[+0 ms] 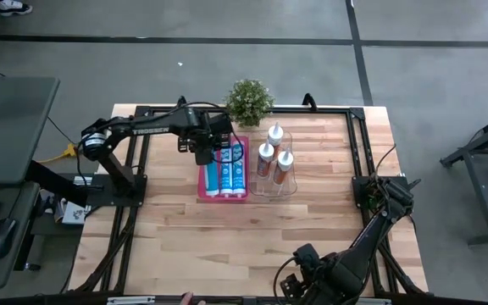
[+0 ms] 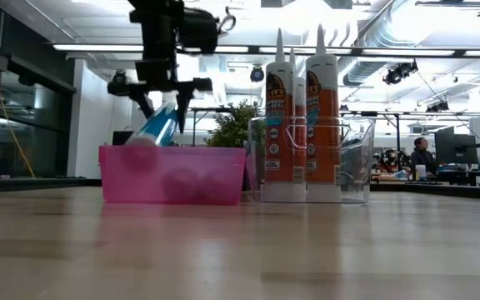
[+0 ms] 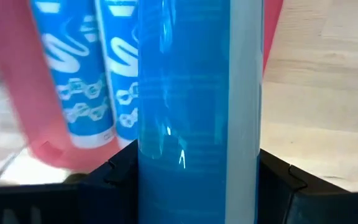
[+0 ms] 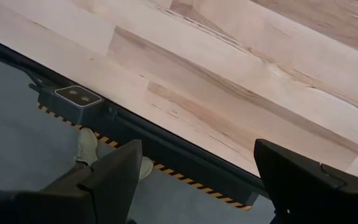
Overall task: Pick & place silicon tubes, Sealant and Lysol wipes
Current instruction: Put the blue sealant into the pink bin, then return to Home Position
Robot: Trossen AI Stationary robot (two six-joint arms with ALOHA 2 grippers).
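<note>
I see two dark, slim-linked arms — the left arm [image 1: 142, 127] bears pale lettering, the right arm [image 1: 371, 233] trails black cables.

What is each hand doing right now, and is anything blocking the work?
Left hand shut on blue tube, above pink bin. Right hand open, parked at table's near edge. Nothing blocking.

A glossy blue plastic tube [image 3: 197, 106] catches glints of light above a translucent pink plastic bin [image 2: 172, 173] on a pale, smooth-grained wood table [image 1: 312, 220]. Beside it, a clear plastic container [image 2: 352, 158] holds glossy white-and-orange sealant cartridges [image 2: 322, 108]. The right gripper's [image 4: 194, 180] fingers [image 4: 114, 171] look matt black.
</note>
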